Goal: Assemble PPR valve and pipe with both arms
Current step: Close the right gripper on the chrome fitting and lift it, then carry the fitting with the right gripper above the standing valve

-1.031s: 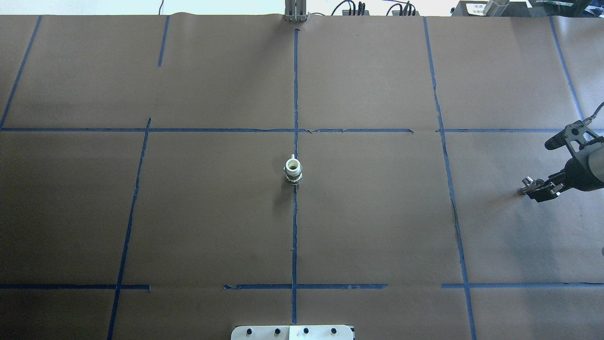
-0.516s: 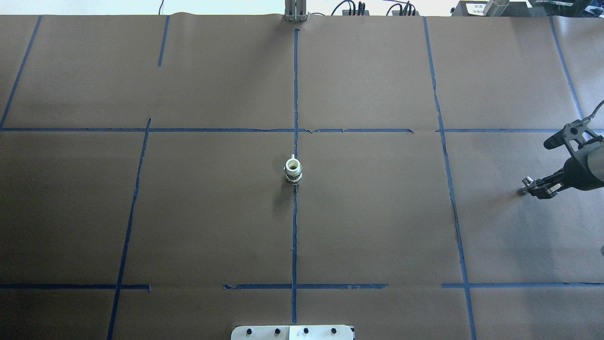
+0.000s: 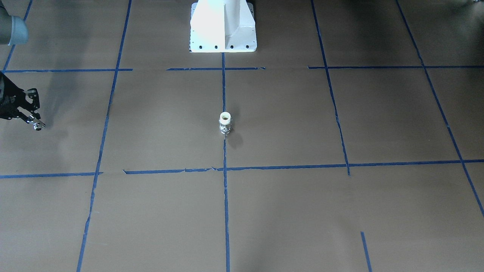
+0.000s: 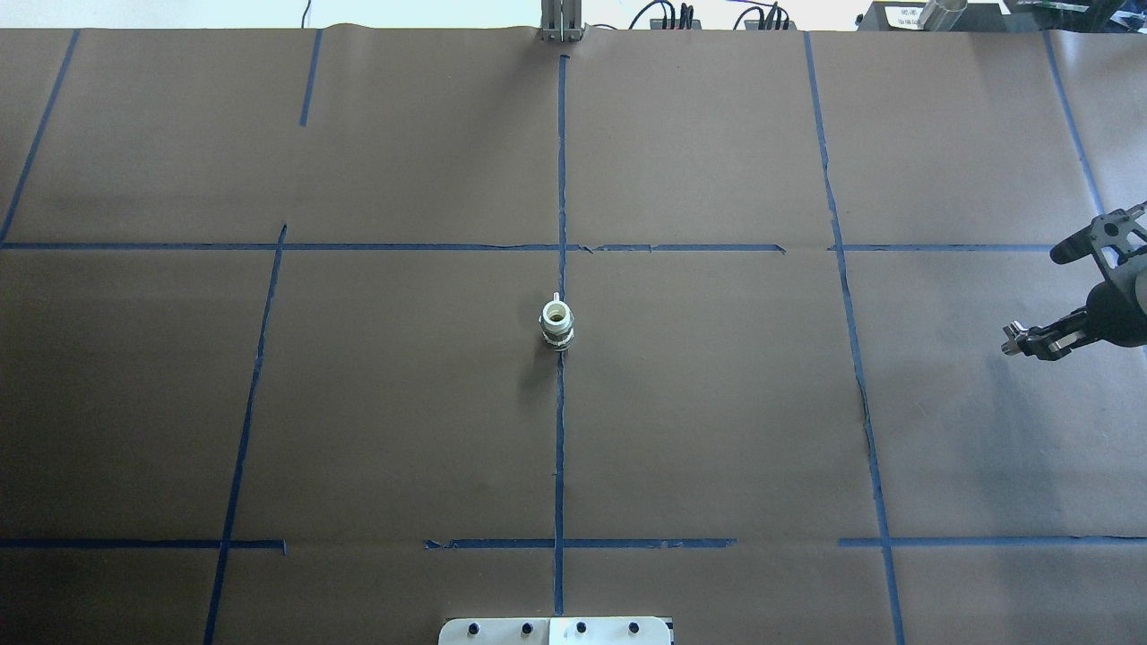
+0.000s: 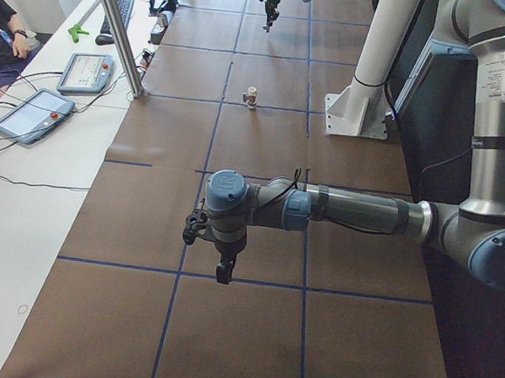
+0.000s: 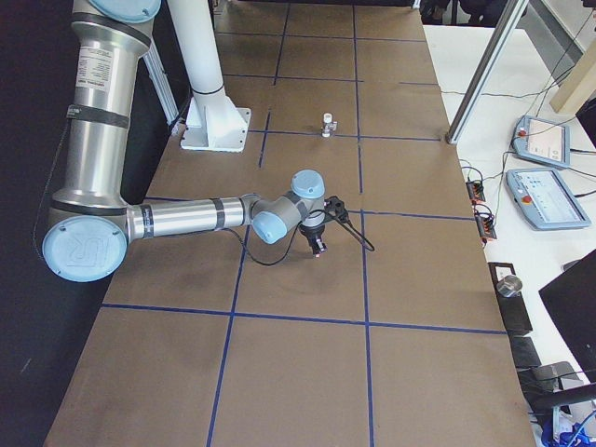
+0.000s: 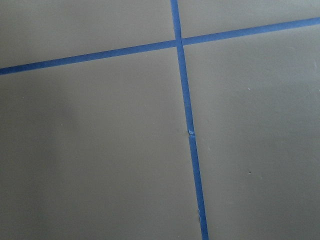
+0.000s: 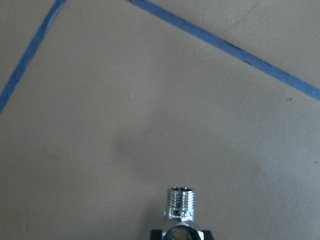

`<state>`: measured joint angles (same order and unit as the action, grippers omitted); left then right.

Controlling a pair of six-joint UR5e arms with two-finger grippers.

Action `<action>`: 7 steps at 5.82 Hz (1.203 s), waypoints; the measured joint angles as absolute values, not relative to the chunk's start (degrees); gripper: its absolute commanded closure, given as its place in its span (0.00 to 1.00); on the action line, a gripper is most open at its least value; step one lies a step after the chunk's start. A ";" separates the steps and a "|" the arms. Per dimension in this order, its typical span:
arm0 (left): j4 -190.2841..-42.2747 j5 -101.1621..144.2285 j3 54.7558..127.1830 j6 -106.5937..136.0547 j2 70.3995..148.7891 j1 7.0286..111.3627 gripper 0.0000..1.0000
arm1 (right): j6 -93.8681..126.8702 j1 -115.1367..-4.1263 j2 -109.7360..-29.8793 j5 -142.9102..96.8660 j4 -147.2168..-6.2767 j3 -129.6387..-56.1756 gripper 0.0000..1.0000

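The right arm (image 6: 186, 219) lies low and level, well right of the single PPR valve (image 4: 556, 324), with the right tool (image 4: 1023, 339) clamped on the single pipe (image 4: 1011, 338). The PPR valve stands upright on the tabletop (image 4: 717, 430). The left arm (image 5: 356, 210) stretches level, well left of it. The left tool (image 5: 221, 272) points down; I cannot tell whether it is apart or together.
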<state>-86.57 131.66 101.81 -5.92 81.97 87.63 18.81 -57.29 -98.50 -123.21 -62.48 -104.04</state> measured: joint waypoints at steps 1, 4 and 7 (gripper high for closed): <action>-86.52 131.63 101.57 -4.61 81.82 87.61 0.00 | 21.97 -58.16 -95.11 -123.87 -70.56 -107.70 1.00; -86.85 131.64 101.28 -1.94 80.96 87.56 0.00 | 36.65 -53.30 -77.81 -123.63 -88.71 -110.90 1.00; -87.08 133.13 101.86 -2.68 80.88 87.61 0.00 | 57.18 -41.99 -60.02 -119.12 -97.48 -110.37 1.00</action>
